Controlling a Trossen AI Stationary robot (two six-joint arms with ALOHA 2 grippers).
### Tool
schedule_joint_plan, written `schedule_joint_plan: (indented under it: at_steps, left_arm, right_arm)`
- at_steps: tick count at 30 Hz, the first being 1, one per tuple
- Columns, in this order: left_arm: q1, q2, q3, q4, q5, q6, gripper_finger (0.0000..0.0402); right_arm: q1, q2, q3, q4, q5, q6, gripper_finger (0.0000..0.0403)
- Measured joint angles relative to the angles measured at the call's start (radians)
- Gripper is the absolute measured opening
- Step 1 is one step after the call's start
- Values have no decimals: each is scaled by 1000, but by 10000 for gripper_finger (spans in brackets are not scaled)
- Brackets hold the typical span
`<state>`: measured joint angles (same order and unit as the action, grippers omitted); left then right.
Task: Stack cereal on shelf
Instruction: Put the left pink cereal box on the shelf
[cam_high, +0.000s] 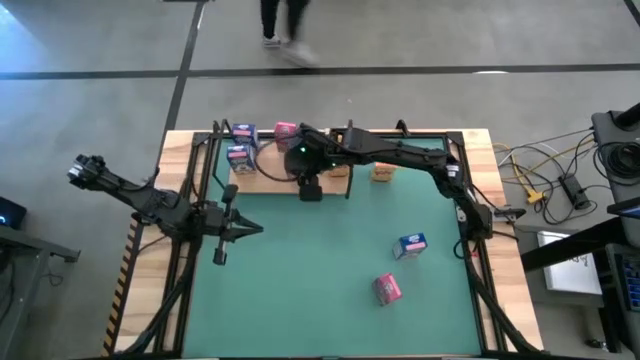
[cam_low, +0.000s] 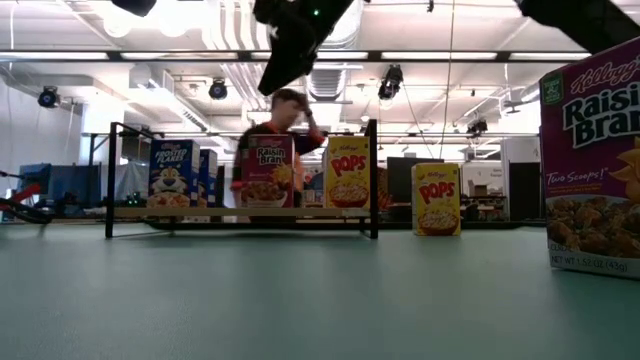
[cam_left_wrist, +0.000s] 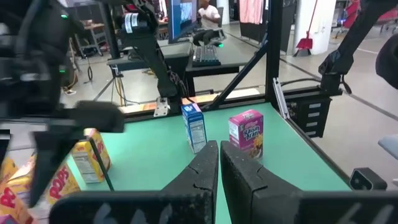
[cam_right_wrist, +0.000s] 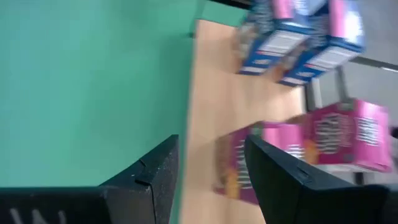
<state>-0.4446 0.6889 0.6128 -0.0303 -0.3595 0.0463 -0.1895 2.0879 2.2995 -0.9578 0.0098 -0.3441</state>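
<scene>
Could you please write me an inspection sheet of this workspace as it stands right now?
Surface: green mat on a wood table.
Job's things: shelf at the far edge holds blue, pink and yellow cereal boxes; a yellow box stands beside it; blue box and pink box stand loose on the mat.
Clutter: nothing seen.
Grippers: right gripper open over the shelf, holding nothing; left gripper shut, empty, at the mat's left side.
Cables: loose wires right of the table.
Surroundings: a person walks beyond the far edge.
</scene>
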Motion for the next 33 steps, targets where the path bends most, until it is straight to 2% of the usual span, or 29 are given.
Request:
schedule_joint_plan:
  at_steps: [3,6,10,16,23,28,33]
  left_arm:
    - [0,16,4,15,-1,-5,0]
    - [0,30,8,20,-2,-12,0]
    - [1,47,9,40,-25,-6,0]
    - [2,76,9,58,-127,-5,0]
    - [8,166,9,179,-206,57,0]
    - [65,253,10,327,-206,133,0]
    - [198,311,44,299,-205,148,0]
  right_arm:
    - [21,-51,-98,38,-29,3,163]
    - [41,-127,-258,135,-38,4,156]
    - [63,-262,-531,363,-39,8,153]
    - [83,-463,-917,728,-79,48,153]
    - [99,-644,-1287,1129,-100,84,153]
    - [103,-742,-1489,1406,-149,84,153]
    - [103,-823,-1605,1552,-151,63,153]
